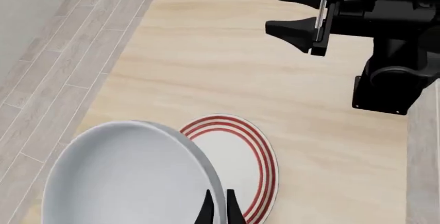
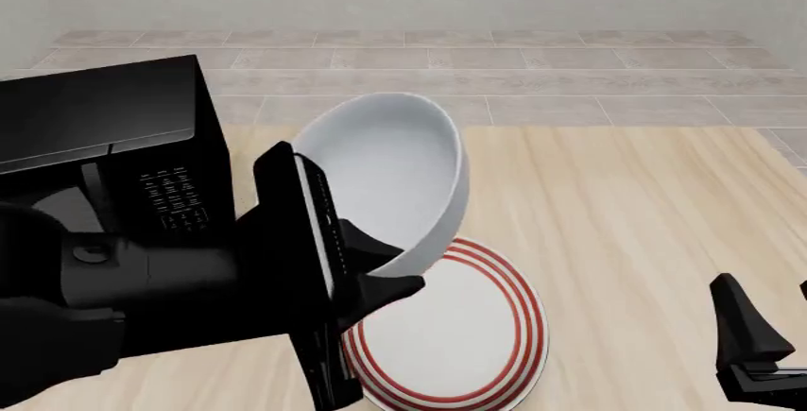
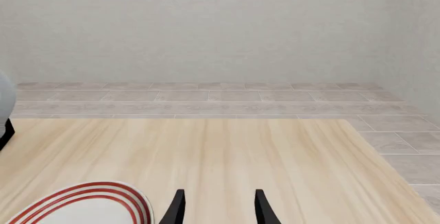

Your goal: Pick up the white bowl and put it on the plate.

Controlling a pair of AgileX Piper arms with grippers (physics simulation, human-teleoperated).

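The white bowl point(image 2: 391, 170) hangs tilted in the air, its lower edge over the far left part of the plate point(image 2: 448, 340). My left gripper point(image 2: 385, 267) is shut on the bowl's near rim; in the left wrist view the left gripper point(image 1: 218, 209) pinches the rim of the white bowl point(image 1: 123, 177), with the red-ringed plate point(image 1: 240, 157) flat on the table beyond it. My right gripper point(image 2: 772, 312) is open and holds nothing, low at the near right, to the right of the plate. In the right wrist view the right gripper point(image 3: 218, 207) stands beside the plate point(image 3: 89, 206).
A black microwave point(image 2: 113, 137) stands at the left of the wooden table point(image 2: 630, 213). Grey tiled floor point(image 2: 505, 71) and a pale wall lie beyond the table's far edge. The right arm's gripper point(image 1: 273, 10) also shows in the left wrist view.
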